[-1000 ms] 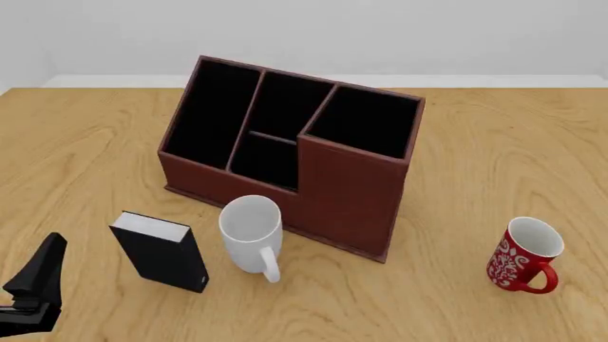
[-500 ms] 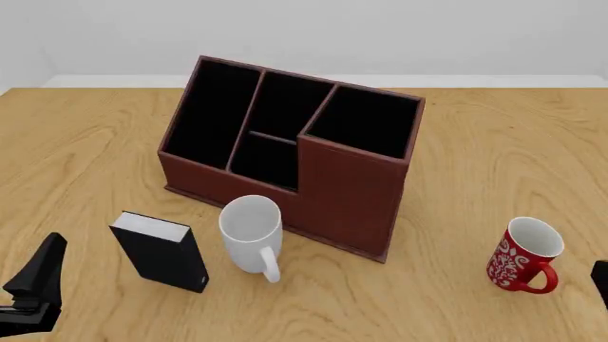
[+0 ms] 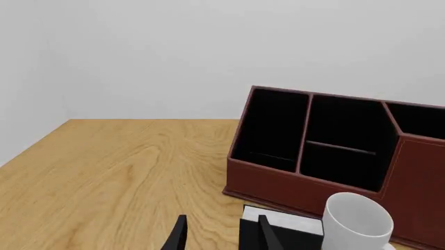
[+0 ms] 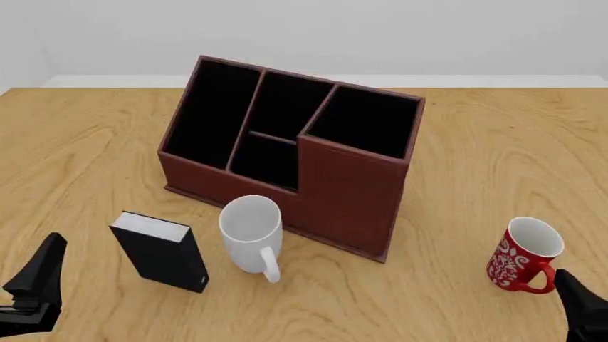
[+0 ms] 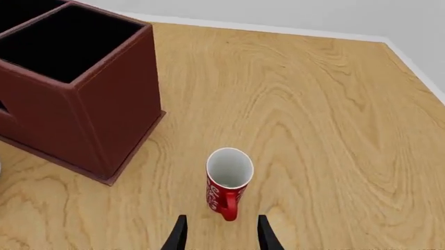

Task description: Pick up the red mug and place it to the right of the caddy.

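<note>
Red ceramic mug with white floral pattern (image 5: 228, 183) stands upright on the wooden counter (image 5: 313, 104) just ahead of the right pincer (image 5: 218, 229), its loop handle turned back toward the fingers. That pincer is spread wide with nothing between its fingers, and the mug sits just beyond the tips, not yet inside the gap. In the front view only a dark tip of the right pincer (image 4: 582, 308) shows, close beside the mug (image 4: 523, 255). The left pincer (image 3: 218, 234) is also parted and empty, low near the counter's near edge, with a small black book-like box (image 4: 161, 251) and a plain white mug (image 4: 253, 231) beyond it.

Nothing of the task looks done: the mug is ungrasped and unlifted, though it already stands off the right end of the large dark reddish-brown compartmented caddy (image 5: 76, 88). Grasping, lifting and setting down remain.

Bare counter surrounds the mug, with open room between it and the caddy wall; the counter's right edge lies well off.
</note>
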`<state>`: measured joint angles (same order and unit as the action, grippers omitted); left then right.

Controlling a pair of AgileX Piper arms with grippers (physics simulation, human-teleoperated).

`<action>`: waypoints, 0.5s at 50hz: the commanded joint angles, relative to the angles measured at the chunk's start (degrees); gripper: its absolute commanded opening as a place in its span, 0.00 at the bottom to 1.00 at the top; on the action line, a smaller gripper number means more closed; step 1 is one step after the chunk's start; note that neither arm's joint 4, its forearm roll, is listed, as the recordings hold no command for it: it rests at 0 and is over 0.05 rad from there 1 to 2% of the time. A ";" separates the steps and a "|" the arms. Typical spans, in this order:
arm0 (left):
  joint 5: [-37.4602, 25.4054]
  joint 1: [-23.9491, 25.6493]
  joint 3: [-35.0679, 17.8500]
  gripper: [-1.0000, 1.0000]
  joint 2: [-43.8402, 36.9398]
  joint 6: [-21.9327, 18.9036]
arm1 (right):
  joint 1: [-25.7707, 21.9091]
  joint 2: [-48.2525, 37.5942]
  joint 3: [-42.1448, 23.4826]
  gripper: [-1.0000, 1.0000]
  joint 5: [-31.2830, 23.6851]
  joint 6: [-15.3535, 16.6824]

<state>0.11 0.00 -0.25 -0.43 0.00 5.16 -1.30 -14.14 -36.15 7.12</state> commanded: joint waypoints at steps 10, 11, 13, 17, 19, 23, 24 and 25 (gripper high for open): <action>0.00 0.00 0.00 1.00 0.00 0.00 | 2.14 -6.19 8.86 1.00 12.50 0.03; 0.00 0.00 0.00 1.00 0.00 0.00 | 1.95 -6.85 9.03 1.00 13.23 -0.01; 0.00 0.00 0.00 1.00 0.00 0.00 | 1.99 -8.49 9.41 1.00 15.22 0.13; 0.00 0.00 0.00 1.00 0.00 0.00 | 1.75 -11.74 9.95 1.00 18.98 0.39; 0.00 0.00 0.00 1.00 0.00 0.00 | 1.50 -13.78 10.36 1.00 21.27 0.53; 0.00 0.00 0.00 1.00 0.00 0.00 | 1.49 -18.21 10.69 1.00 25.91 0.81; 0.00 0.00 0.00 1.00 0.00 0.00 | 1.34 -18.92 10.75 1.00 26.70 1.03; 0.00 0.00 0.00 1.00 0.00 0.00 | 1.30 -19.47 10.79 1.00 27.25 1.02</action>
<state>0.11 0.00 -0.25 -0.43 0.00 6.62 -13.34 -4.99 -17.54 7.59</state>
